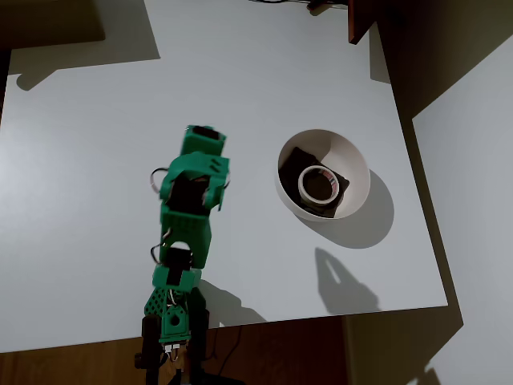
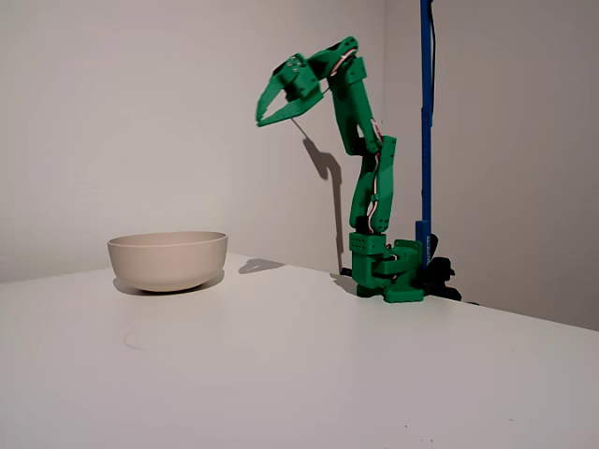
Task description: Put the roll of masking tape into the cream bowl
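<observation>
off-white tape ring (image 1: 318, 184) lies in smooth cream bowl (image 1: 356, 164); pincer (image 2: 265, 114) shut, empty.

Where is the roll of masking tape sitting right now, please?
In the overhead view, the roll of masking tape lies inside the cream bowl, on a dark cloth, right of the green arm.

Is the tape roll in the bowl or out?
In: the roll of masking tape lies flat inside the cream bowl, on a dark cloth.

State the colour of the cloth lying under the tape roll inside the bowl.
Dark, near black, cloth beneath the tape roll in the cream bowl; clearest in the overhead view.
</observation>
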